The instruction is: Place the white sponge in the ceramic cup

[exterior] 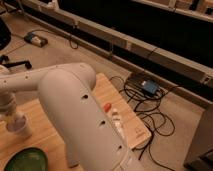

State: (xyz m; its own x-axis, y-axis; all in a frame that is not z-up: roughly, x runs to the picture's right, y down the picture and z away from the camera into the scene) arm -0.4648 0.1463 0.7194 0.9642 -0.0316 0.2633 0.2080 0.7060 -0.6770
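My gripper [12,116] is at the far left of the wooden table [40,125], at the end of my white arm [75,110], pointing down. It is right over the small pale ceramic cup [21,131], which stands on the table beneath it. The gripper's tip is above the cup's rim. I do not see the white sponge; the gripper and the cup's wall hide whatever is there.
A wide green bowl [26,161] sits at the table's front left. A small orange thing [106,106] and a white thing [116,120] lie near the table's right edge. Black cables and a blue box [149,87] lie on the floor to the right.
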